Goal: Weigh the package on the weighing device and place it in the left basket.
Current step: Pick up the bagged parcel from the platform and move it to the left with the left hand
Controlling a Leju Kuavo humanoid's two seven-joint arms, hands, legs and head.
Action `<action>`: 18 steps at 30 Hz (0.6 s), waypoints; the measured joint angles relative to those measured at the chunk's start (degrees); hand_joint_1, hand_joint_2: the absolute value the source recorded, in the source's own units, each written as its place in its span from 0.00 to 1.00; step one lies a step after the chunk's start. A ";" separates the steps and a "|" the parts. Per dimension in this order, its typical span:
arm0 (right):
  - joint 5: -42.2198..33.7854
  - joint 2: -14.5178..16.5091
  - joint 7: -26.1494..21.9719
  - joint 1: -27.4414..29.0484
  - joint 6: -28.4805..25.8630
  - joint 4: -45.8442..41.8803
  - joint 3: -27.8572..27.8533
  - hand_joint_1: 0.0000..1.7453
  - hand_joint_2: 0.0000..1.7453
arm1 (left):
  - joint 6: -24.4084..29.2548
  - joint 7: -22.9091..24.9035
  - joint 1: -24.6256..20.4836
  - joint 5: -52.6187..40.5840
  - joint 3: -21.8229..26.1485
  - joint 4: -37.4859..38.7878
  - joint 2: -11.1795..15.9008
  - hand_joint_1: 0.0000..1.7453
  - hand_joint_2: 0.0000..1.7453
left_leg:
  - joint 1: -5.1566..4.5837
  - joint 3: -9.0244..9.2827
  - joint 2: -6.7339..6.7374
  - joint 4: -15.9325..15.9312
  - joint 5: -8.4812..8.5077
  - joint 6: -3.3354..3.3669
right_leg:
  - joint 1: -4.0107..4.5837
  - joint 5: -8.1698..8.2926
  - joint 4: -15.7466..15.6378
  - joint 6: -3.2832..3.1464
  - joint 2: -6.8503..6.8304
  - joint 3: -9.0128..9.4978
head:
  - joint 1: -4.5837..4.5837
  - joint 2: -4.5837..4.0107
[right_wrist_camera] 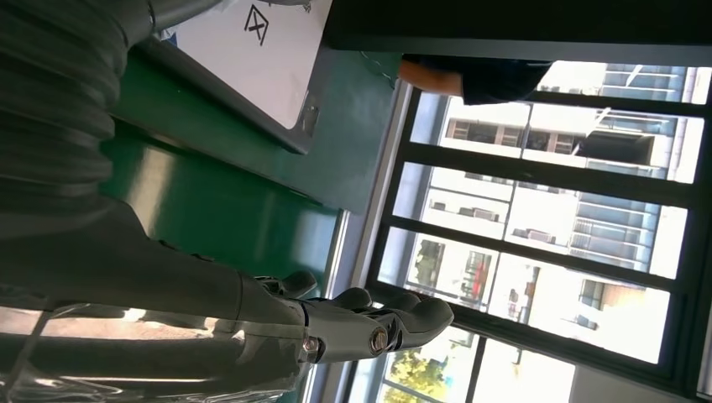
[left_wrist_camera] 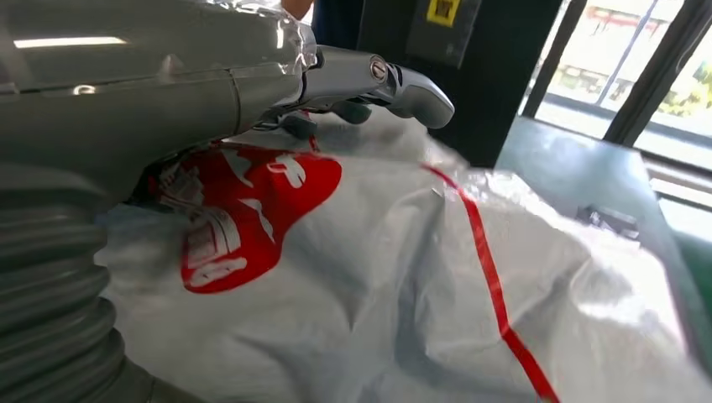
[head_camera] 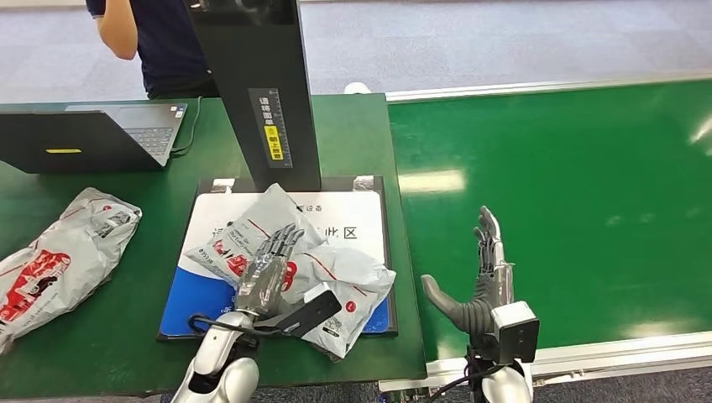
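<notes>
the left hand (head_camera: 267,269) lies flat with fingers stretched out on the grey package (head_camera: 336,273), which sits on the scale (head_camera: 197,294) on the worktop (head_camera: 101,336); the right hand (head_camera: 480,281) hovers open over the green belt (head_camera: 571,210), holding nothing

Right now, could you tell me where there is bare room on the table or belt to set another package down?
Free: the conveyor belt around the right hand, and table between the spare package and the scale platform. Crowded: the platform, where the left hand rests on the package.
</notes>
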 joint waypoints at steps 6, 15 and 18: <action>-0.11 0.04 0.27 -0.13 -0.32 -0.04 -0.15 0.00 1.00 | -4.20 2.68 -4.15 -0.04 -0.49 6.37 0.65 0.00 1.00 | 0.00 0.13 -0.07 -0.02 0.00 0.01 | -0.01 -0.02 0.00 0.02 -0.07 0.21 | 0.00 0.00; -0.80 0.04 1.50 -0.67 -2.76 -0.04 0.28 0.00 1.00 | -6.14 4.35 -13.62 0.74 -0.84 20.28 0.70 1.00 1.00 | -0.02 1.30 -0.17 -0.10 -0.22 0.08 | -0.03 -0.35 -0.04 -0.06 -0.25 1.54 | 0.01 0.00; -1.12 0.04 1.86 -0.61 -3.64 -0.04 0.63 0.00 1.00 | -5.97 4.13 -15.57 0.44 -0.96 23.28 0.70 1.00 1.00 | -0.02 1.67 -0.17 -0.12 -0.32 -0.03 | -0.02 -0.64 -0.04 -0.22 -0.26 1.88 | 0.00 -0.01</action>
